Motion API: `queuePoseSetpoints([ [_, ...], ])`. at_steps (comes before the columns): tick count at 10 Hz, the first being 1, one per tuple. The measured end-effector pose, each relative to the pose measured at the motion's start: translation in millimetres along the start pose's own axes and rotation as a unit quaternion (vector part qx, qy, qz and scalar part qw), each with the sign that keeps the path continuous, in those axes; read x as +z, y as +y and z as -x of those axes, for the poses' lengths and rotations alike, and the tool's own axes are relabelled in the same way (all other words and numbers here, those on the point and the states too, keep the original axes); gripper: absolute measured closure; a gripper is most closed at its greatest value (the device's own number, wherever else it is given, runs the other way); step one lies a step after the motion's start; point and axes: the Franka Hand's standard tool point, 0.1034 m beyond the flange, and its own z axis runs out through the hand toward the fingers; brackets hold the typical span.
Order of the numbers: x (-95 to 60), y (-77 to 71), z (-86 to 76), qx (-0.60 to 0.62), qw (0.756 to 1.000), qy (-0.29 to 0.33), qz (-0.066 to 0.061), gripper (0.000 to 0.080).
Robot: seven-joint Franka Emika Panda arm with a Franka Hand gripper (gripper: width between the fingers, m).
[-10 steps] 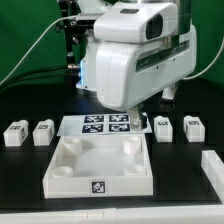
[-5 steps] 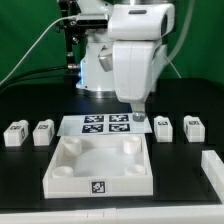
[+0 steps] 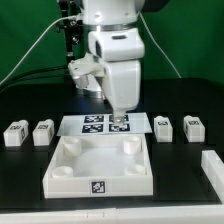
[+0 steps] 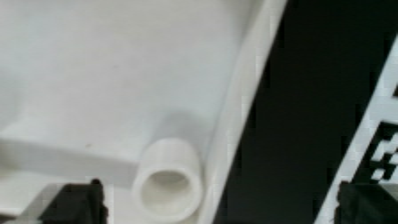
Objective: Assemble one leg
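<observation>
Four small white legs with marker tags lie on the black table: two at the exterior view's left (image 3: 14, 133) (image 3: 43, 131) and two at its right (image 3: 163, 126) (image 3: 193, 128). The large white square board (image 3: 98, 165) with round corner sockets lies in front. My gripper (image 3: 120, 121) hangs over the board's far edge, near the marker board (image 3: 100, 124), and is open and empty. In the wrist view one corner socket (image 4: 169, 186) lies between my dark fingertips (image 4: 71, 205), with the gripper (image 4: 222, 206) straddling the board's rim. No leg shows in the wrist view.
A long white block (image 3: 212, 170) lies at the exterior view's right front. The marker board's edge shows in the wrist view (image 4: 382, 125). Cables and the arm's base stand behind.
The arm has swung toward the exterior view's left, from over the marker board's right end to over its middle and the board's far edge. The parts have not moved.
</observation>
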Motion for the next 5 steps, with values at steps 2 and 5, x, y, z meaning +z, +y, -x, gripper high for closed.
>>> queuePoseSetpoints([
  [2,21.1,-10.5,17.4,0.024,1.0,0.006,-0.008,0.015],
  [5,47.7,-0.9,16.8,0.079,0.996,0.012,-0.025,0.015],
])
